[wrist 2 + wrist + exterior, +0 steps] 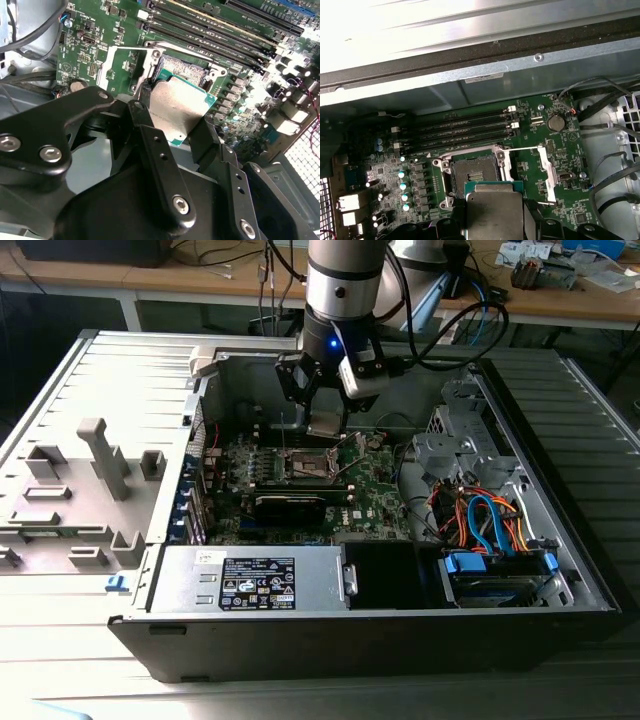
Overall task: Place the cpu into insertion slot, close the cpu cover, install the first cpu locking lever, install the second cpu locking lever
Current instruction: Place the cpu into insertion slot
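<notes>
- Presently, one open computer case (400, 635) lies on its side on the bench, with its interior exposed to the exterior view.
- One robot arm (345, 280) reaches down into the case from above.
- One green motherboard (375, 495) sits on the case floor. In the first wrist view it carries four long black memory slots (460, 132) running side by side.
- One gripper (175, 120) hangs over the board. Its two black fingers (145, 107) are clamped on opposite edges of the cpu.
- One insertion slot (472, 172) stands uncovered, its dark centre and metal rim in plain sight in both wrist views.
- One cpu cover (547, 170), a thin metal frame, is folded back off the slot and lies beside it on the board.
- One cpu (177, 107), silvery top up, is held in the fingers above the board, over the near edge of the insertion slot. It is not seated.
- One round coin cell (555, 122) sits near the board's edge, well apart from the slot.
</notes>
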